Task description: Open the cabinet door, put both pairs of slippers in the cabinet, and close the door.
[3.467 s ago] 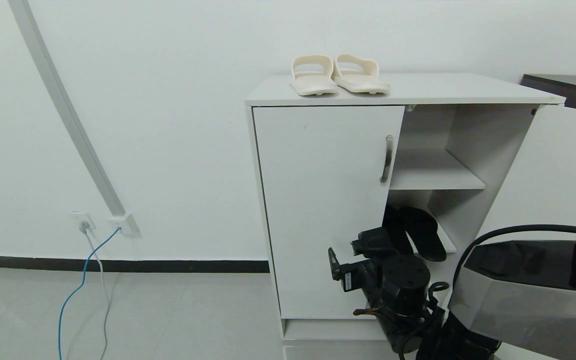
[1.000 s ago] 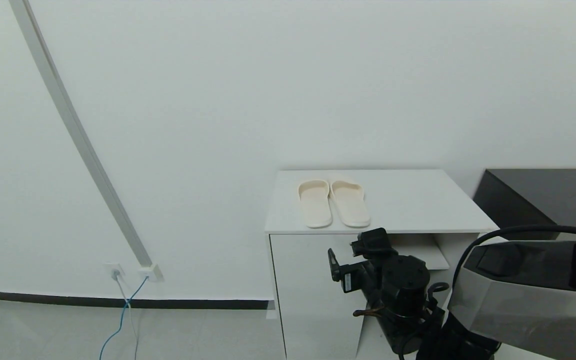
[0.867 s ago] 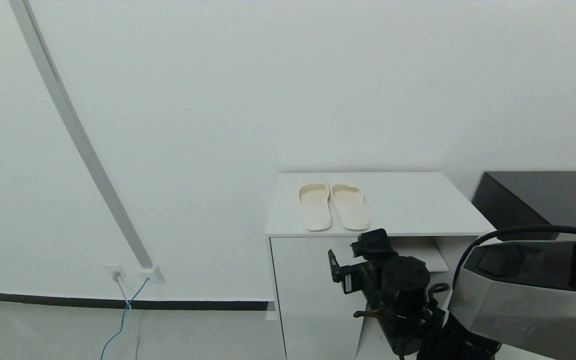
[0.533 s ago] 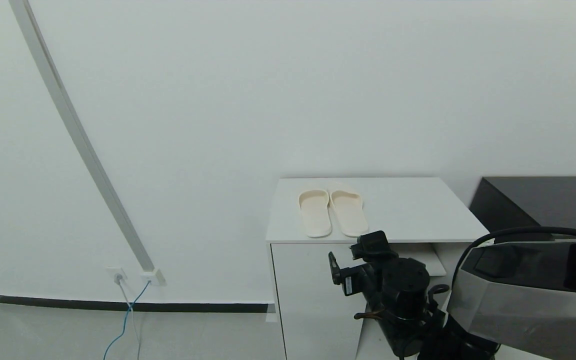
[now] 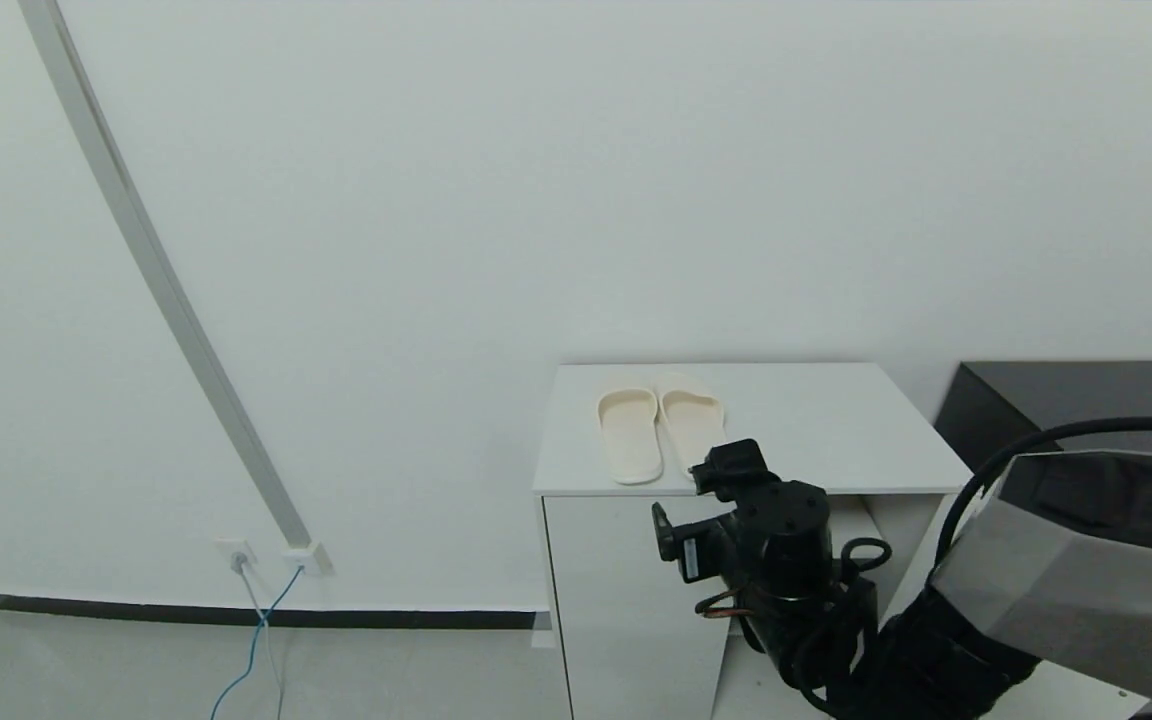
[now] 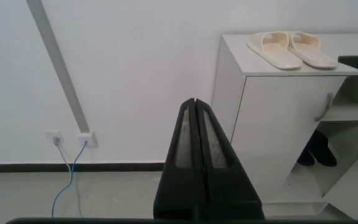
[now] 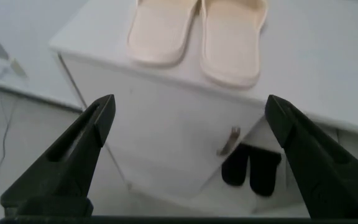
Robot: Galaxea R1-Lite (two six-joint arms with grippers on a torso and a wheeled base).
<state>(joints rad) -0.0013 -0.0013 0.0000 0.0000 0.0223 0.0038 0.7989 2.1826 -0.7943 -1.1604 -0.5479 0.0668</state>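
A cream pair of slippers [image 5: 661, 430] [image 6: 291, 50] [image 7: 197, 34] lies side by side on top of the white cabinet [image 5: 816, 420] [image 6: 229, 112] [image 7: 316, 62]. A black pair of slippers [image 6: 316, 152] [image 7: 253, 168] stands on a lower shelf behind the open right door. The left door, with its metal handle [image 6: 324, 107] [image 7: 229, 141], is closed. My right gripper [image 7: 190, 109] is open and empty, hanging in front of and above the cabinet's front edge, just short of the cream pair. My left gripper [image 6: 196, 106] is shut on nothing, well to the left of the cabinet.
A grey conduit [image 5: 136, 250] runs slantwise down the wall to two sockets [image 5: 276, 555] with a blue and a white cable. A dark tabletop [image 5: 1086, 400] adjoins the cabinet on the right. Bare floor lies left of the cabinet.
The head camera has risen, so the cabinet sits lower in the picture and its top shows from above. In the last half second my right arm moved slightly toward the cream slippers.
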